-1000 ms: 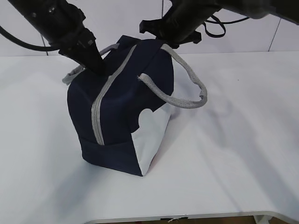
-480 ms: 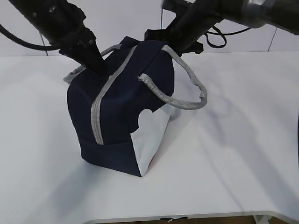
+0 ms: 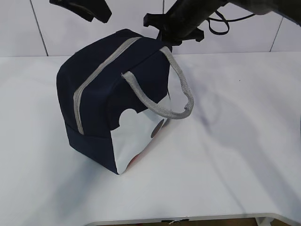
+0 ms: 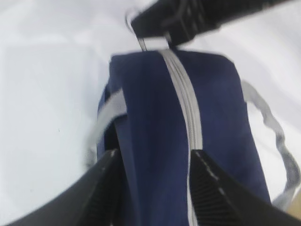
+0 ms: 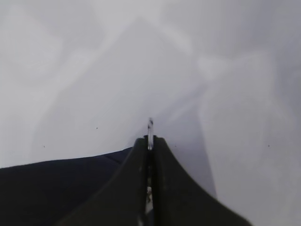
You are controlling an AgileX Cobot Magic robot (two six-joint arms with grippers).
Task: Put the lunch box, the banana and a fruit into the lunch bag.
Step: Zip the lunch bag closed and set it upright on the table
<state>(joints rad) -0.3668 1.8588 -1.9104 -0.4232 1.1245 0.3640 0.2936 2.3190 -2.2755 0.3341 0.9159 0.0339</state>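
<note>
On the white table the zipped lunch bag stands left of centre. The left gripper hangs released above it; the right gripper pinches the ring zipper pull.

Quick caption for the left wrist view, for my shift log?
Open left gripper above the zipped navy lunch bag, right gripper pinching the zipper pull at its far end.

Navy lunch bag with grey zipper trim, grey handles, white side panel; white table.
</note>
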